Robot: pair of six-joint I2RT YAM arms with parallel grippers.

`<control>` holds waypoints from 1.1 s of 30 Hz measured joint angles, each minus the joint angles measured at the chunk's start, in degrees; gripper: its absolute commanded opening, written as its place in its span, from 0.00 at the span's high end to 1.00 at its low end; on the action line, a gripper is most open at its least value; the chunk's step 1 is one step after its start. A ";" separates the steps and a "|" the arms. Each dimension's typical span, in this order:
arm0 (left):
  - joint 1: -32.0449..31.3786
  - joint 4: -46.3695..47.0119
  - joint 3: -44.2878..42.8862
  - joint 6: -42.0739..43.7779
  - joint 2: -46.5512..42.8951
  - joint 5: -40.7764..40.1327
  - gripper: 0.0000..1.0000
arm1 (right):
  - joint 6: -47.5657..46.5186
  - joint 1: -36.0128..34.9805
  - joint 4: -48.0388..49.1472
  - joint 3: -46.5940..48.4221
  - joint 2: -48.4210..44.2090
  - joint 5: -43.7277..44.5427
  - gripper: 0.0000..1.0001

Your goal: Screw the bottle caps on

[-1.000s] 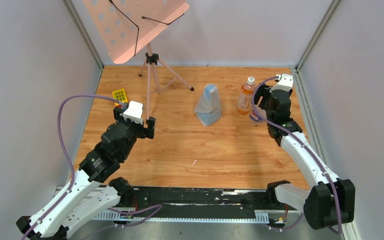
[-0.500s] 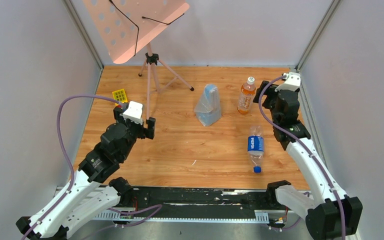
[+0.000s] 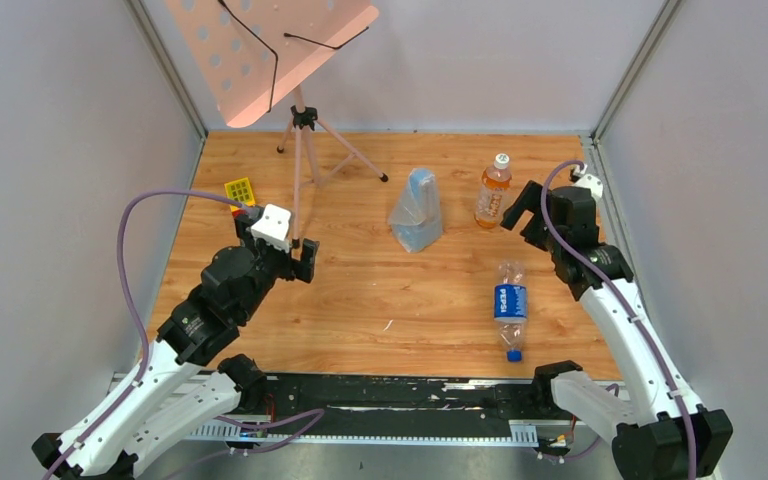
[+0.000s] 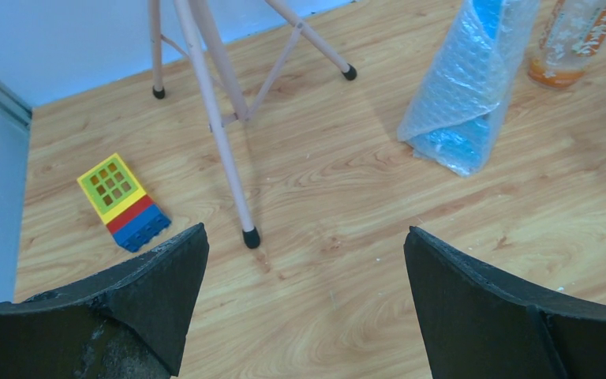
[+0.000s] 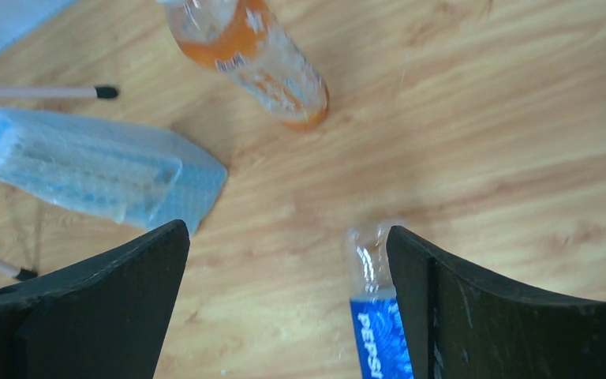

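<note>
The right claw (image 3: pixel 522 214) is hanging released, gripping nothing | orange bottle (image 3: pixel 493 195), white cap (image 3: pixel 502 159) on top, is standing just beside its fingers | Pepsi bottle (image 3: pixel 509 300), blue cap (image 3: pixel 513 354) at its end, is lying in front of it | left claw (image 3: pixel 305 258) is gaping empty, well apart.

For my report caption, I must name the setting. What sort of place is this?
Probably a robot test cell: a wooden table boxed by plain grey walls, with props such as a music stand and a toy block.
</note>
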State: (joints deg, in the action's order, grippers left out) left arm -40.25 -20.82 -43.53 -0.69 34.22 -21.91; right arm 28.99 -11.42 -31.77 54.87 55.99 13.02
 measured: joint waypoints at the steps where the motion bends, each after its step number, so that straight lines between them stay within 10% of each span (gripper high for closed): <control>1: 0.02 0.09 0.00 0.00 -0.02 0.85 0.00 | 1.44 0.00 -1.66 -0.39 -0.11 -0.87 0.02; 16: 0.11 1.44 0.63 -0.35 0.83 11.74 0.00 | 18.18 0.00 -13.90 -8.44 15.43 -2.45 0.04; 33: 0.13 1.46 -0.17 -3.32 8.83 18.51 0.00 | 13.64 -5.84 -8.15 -11.47 19.56 -14.38 0.58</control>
State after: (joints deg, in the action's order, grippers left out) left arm -40.12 -19.35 -43.70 -4.01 43.05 -3.40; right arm 42.63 -17.26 -39.92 43.40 75.55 -1.37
